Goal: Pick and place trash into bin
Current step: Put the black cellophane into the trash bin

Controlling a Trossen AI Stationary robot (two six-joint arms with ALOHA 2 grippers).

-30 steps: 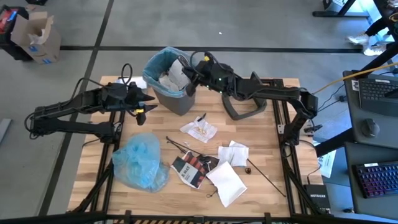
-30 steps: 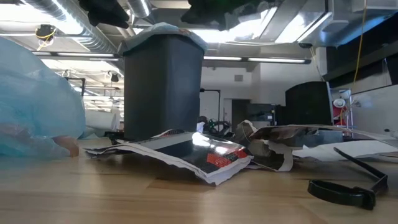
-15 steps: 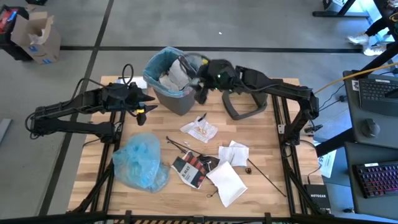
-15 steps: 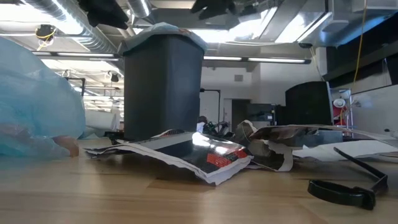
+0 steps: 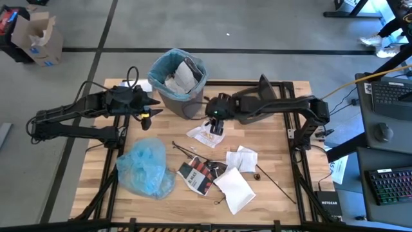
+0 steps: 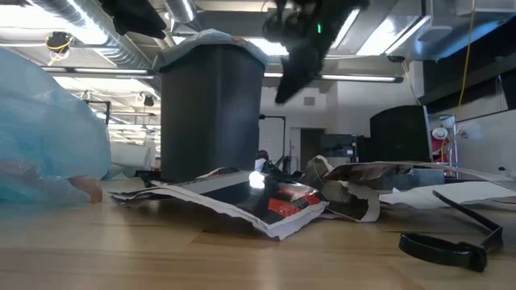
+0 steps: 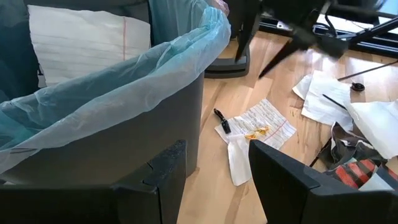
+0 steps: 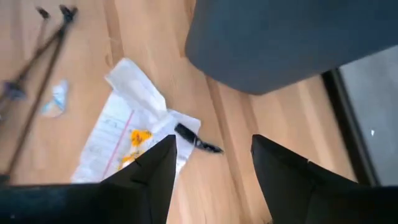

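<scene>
The dark grey bin (image 5: 179, 82) with its blue liner stands at the table's far middle and holds white paper. My left gripper (image 5: 153, 107) is open and empty beside the bin's left wall (image 7: 93, 137). My right gripper (image 5: 215, 127) is open and empty, hovering over a flat white paper with yellow stains (image 5: 205, 134), which also shows between its fingers in the right wrist view (image 8: 124, 134). A small black piece (image 8: 196, 139) lies on that paper's edge. A red-black-white packet (image 5: 198, 174), white mailers (image 5: 235, 187) and thin dark sticks (image 5: 185, 151) lie on the table nearer the front.
A crumpled light blue plastic bag (image 5: 147, 169) lies at the near left. A long dark stick (image 5: 277, 185) lies at the near right. The bin's wall (image 8: 280, 37) stands close to my right gripper. A cardboard box (image 5: 35, 35) sits on the floor beyond the table.
My right gripper has left the bin's rim, gone toward the table's near edge and come down, and now hangs over the stained white paper.
</scene>
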